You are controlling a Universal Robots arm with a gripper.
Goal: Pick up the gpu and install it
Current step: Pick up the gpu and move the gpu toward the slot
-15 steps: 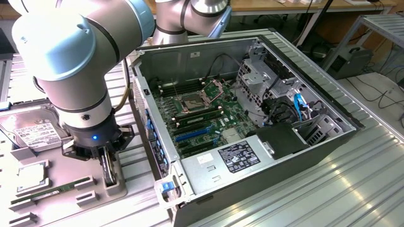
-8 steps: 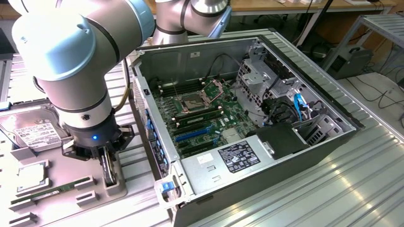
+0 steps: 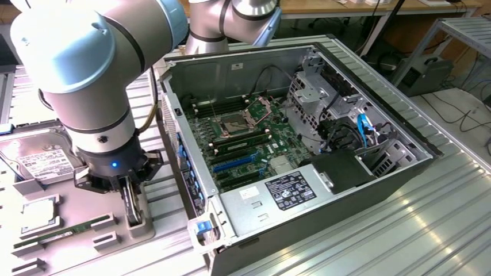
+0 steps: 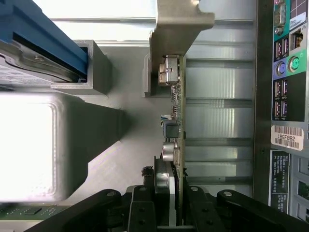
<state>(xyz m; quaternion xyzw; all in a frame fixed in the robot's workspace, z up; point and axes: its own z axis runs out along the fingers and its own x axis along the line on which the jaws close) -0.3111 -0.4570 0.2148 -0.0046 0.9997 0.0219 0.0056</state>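
Green board edge and silver end bracket (image 4: 176,29) mark the gpu (image 4: 177,121) in the wrist view, where it is seen edge-on with its black fan block facing one side. The end effector (image 4: 169,193) is clamped on it: one black finger (image 4: 145,210) presses against the fan side and the other sits against the bare board side, with the card sandwiched between them.

From the exterior view, the arm reaches straight down at that view's left of the open computer case (image 3: 368,103). The end effector (image 3: 130,192) grips the gpu (image 3: 135,211), which stands upright on its edge in a grey holder (image 3: 142,227) just beside the case wall. The card is still in the holder's slot.

On the same grey tray, further to the exterior view's left, lie a silver hard drive (image 3: 38,161) with a white label, a square processor chip (image 3: 38,214) and a thin green memory stick (image 3: 57,234), all apart from the gpu.

Inside the case the green motherboard (image 3: 253,144) shows an open processor socket and blue expansion slots (image 3: 230,164), with a labelled power supply (image 3: 268,198) near the lower edge. Everything rests on a ribbed metal desk (image 3: 429,218). In the wrist view the case's rear ports (image 4: 285,72) and a barcode sticker (image 4: 288,137) run alongside the card.
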